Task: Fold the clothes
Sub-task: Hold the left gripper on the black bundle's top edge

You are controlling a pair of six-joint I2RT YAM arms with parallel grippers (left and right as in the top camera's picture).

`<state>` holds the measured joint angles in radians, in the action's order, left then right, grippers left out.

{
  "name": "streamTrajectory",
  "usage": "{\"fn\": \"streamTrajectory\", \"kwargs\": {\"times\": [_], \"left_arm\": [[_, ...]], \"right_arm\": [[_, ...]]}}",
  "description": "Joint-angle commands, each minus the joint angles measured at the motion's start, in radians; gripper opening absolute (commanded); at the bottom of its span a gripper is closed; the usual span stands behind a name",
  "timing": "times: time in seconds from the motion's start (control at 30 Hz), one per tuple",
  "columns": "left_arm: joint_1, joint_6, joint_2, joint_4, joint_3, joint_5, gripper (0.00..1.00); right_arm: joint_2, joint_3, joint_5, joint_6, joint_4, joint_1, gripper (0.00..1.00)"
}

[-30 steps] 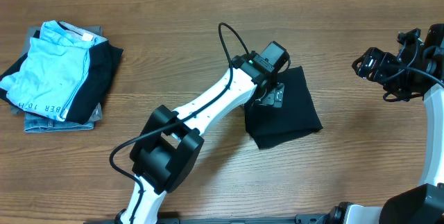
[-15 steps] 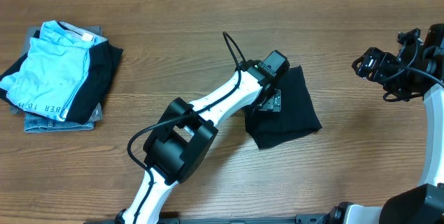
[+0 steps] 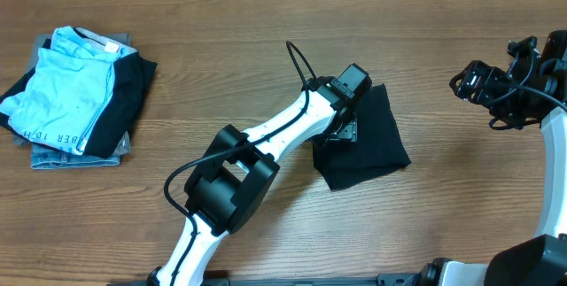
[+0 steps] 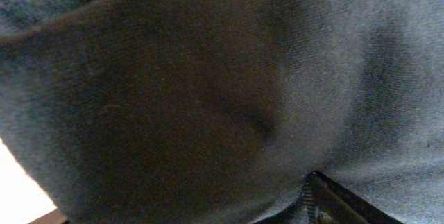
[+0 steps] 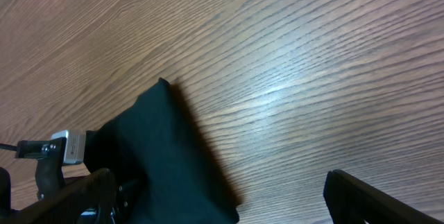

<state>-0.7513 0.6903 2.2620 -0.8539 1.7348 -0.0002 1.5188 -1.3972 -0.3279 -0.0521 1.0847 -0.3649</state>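
Lab: robot arms (image 3: 283,131), wooden table (image 3: 221,56)

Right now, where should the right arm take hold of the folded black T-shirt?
Take the folded black soft-fabric T-shirt by its bare edge facing the right gripper, coming in low from that side. It lies flat on the wooden table as a thick bundle, and the left gripper covers the opposite edge, but that side and the front edge are free.
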Motion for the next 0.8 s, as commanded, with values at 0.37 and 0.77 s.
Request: {"fn": "streamTrajectory", "kwargs": {"times": [0.37,0.77], "left_arm": [[-0.004,0.020,0.073,0.039,-0.018,-0.007,0.50],[0.001,-0.046,0.067,0.041,-0.017,-0.014,0.04]], "right_arm": [[-0.002,-0.010,0.006,-0.005,-0.005,0.001,1.00],[-0.002,-0.010,0.006,-0.005,-0.005,0.001,1.00]]}}
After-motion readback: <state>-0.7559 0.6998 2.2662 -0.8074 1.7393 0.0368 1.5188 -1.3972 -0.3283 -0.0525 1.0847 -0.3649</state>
